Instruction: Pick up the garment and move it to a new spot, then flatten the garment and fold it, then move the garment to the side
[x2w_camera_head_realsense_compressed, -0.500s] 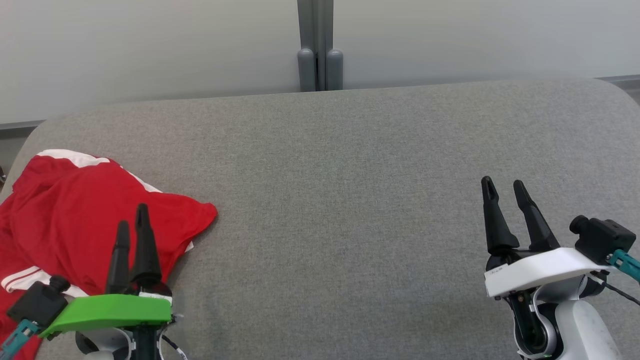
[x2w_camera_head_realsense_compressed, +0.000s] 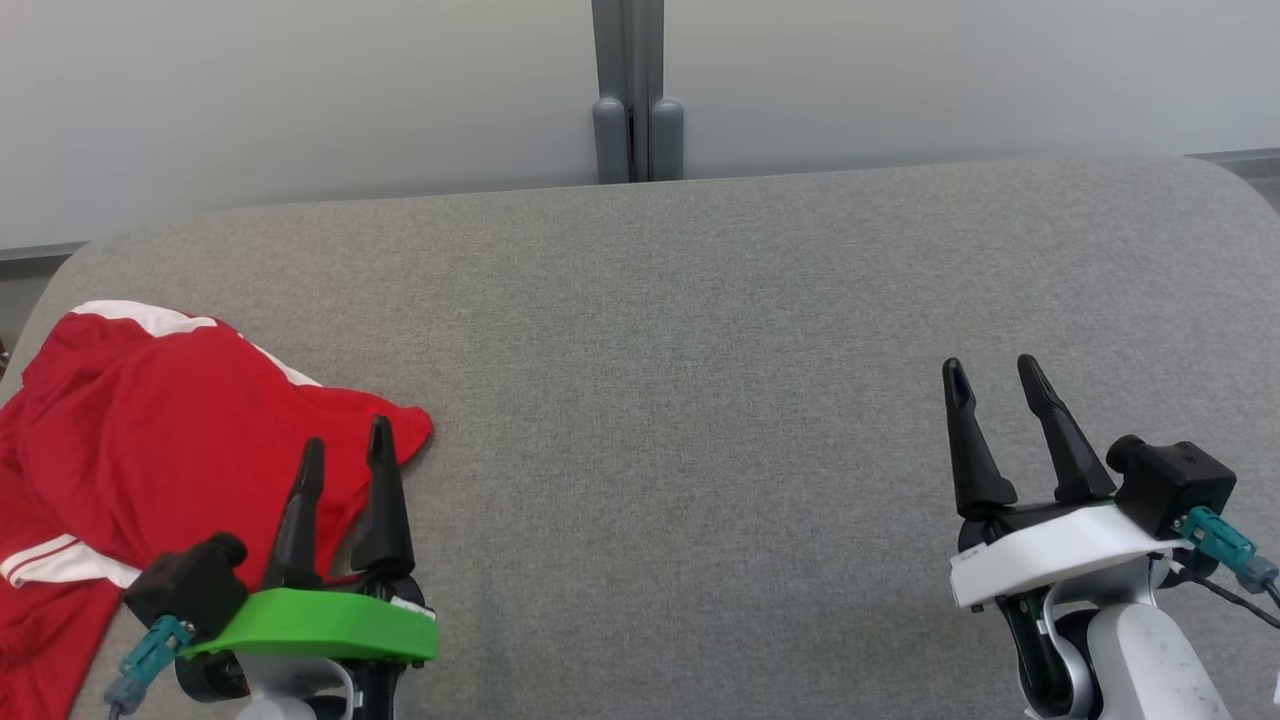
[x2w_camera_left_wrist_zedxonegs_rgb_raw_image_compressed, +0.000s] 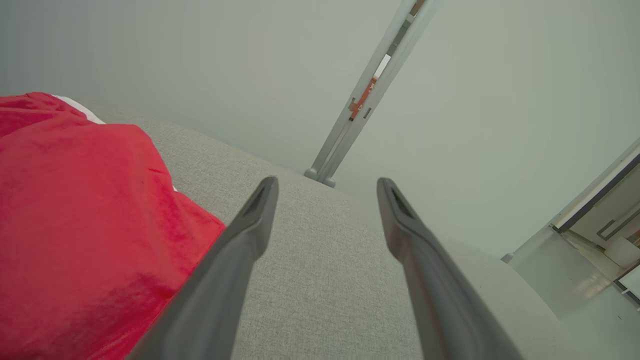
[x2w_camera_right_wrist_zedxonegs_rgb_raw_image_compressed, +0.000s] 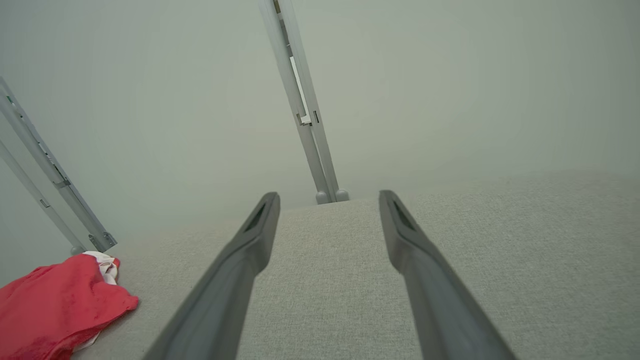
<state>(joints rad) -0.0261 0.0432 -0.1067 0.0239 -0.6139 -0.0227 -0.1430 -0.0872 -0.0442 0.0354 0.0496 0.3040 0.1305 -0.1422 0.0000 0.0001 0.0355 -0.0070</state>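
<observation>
At the bottom left of the head view, the left gripper (x2w_camera_head_realsense_compressed: 347, 436) rises from a bright green wrist cover, with a small black camera beside it. Its jaws stand wide apart and hold nothing. The two dark fingers point up the frame, their tips over the right-hand edge of the red garment (x2w_camera_head_realsense_compressed: 150, 430); whether they touch the cloth cannot be told. In the left wrist view only bare grey fabric shows between the fingers, and the garment sits just beside the left-hand finger.

At the bottom right of the head view, the right gripper (x2w_camera_head_realsense_compressed: 990, 364) rises from a white wrist cover, also with a black camera beside it. Its jaws are spread wide too and empty, over bare fabric, well apart from the garment.

The garment lies crumpled at the left edge of the frame, on the grey fabric-covered worktop (x2w_camera_head_realsense_compressed: 680, 320). It is red with white stripes, and part of it runs out of the picture at the lower left. In the right wrist view it shows small in the lower left corner.

The worktop has rounded far corners and fills the middle of the frame. Behind it, across the top, stands a pale wall, with a grey upright post (x2w_camera_head_realsense_compressed: 630, 90) at centre.
</observation>
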